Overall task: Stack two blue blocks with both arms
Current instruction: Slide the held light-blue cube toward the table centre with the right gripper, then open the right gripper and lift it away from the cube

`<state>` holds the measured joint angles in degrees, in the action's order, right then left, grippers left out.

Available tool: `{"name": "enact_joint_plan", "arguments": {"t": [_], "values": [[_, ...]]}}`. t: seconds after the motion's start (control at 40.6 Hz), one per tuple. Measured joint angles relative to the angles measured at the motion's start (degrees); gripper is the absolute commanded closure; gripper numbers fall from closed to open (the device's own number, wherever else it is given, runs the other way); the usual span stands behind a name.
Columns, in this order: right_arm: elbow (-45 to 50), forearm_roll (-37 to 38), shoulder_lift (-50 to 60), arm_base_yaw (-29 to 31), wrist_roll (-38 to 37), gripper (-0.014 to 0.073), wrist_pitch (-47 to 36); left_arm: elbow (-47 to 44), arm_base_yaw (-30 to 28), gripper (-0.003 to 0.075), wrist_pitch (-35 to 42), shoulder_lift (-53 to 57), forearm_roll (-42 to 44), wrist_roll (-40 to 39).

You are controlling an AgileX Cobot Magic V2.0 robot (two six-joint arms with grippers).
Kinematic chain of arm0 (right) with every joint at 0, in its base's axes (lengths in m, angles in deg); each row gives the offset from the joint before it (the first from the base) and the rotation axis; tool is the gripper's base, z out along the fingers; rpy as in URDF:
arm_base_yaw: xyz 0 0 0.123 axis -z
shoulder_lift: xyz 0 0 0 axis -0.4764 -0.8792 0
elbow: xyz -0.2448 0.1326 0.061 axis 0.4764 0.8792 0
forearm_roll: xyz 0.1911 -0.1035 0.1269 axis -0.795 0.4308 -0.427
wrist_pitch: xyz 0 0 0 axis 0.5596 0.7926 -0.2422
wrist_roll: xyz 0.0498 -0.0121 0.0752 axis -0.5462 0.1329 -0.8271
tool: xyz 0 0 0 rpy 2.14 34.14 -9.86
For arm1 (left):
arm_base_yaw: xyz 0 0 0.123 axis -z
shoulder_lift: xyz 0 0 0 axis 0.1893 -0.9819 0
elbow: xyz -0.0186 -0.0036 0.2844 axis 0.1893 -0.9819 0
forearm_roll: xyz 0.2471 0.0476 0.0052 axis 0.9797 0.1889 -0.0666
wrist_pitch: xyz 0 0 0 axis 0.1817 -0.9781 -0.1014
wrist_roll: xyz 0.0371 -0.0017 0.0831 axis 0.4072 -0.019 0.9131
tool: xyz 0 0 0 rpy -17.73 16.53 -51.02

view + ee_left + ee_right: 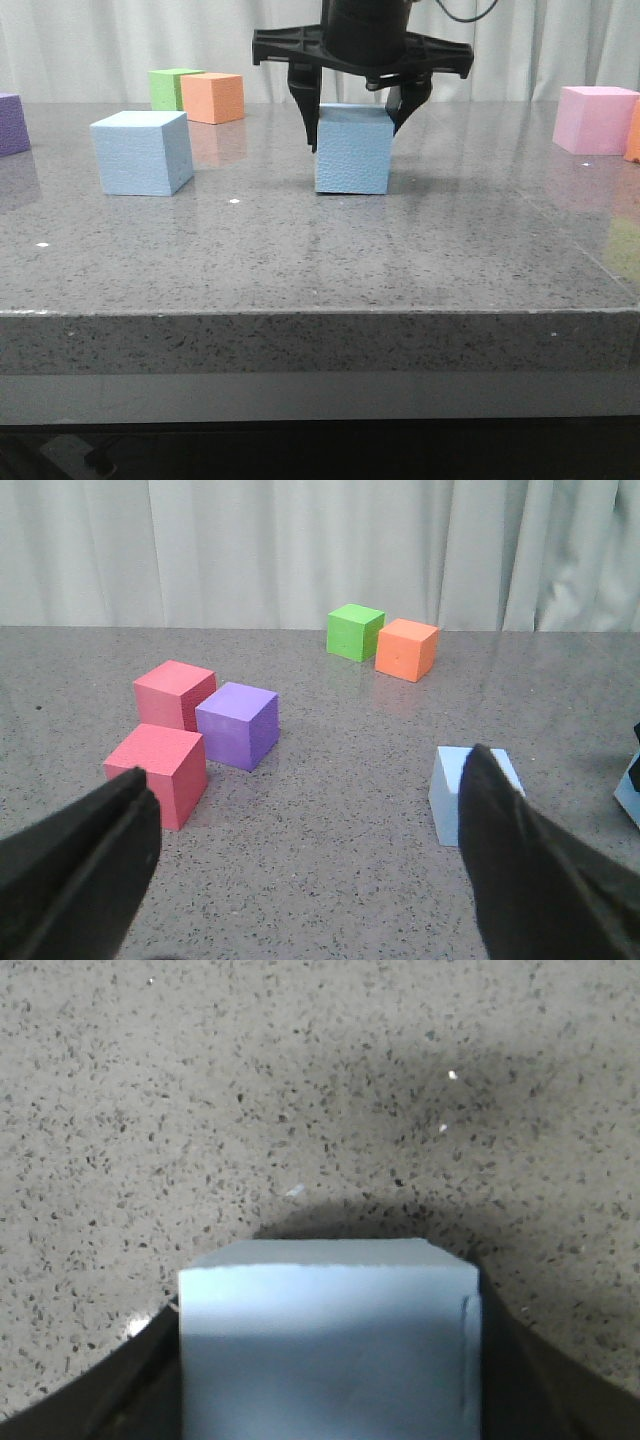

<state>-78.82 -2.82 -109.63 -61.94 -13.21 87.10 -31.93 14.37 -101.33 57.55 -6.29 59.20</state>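
Right claw (356, 112): fingers straddling centre blue block (353, 150), pressed against its sides; block resting on bench (300, 250). Second blue block (142, 152): left of centre block, well apart, on bench. Left claw (300, 860): spread wide, holding nothing.

My front camera looks low across the table (320, 260); my left wrist faces outward; my right wrist stares straight down, close. All three share one blue block (353, 150).
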Motion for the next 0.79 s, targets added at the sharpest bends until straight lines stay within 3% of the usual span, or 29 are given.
{"name": "enact_joint_plan", "arguments": {"t": [0.098,0.295,0.615,0.788], "values": [[-0.14,0.0,0.0,0.0,0.0,0.0156,0.0,0.0,0.0,0.0123,0.0,0.0,0.0,0.0],[-0.14,0.12,0.0,0.0,0.0,-0.0015,-0.23,0.0,0.0,0.0123,0.0,0.0,0.0,0.0],[-0.75,0.12,1.11,0.0,0.24,-0.0008,1.3,0.0,0.0,0.0123,0.0,0.0,0.0,0.0],[-0.78,-0.74,7.04,0.0,9.57,-0.0008,6.04,0.0,0.0,0.0123,0.0,0.0,0.0,0.0]]}}
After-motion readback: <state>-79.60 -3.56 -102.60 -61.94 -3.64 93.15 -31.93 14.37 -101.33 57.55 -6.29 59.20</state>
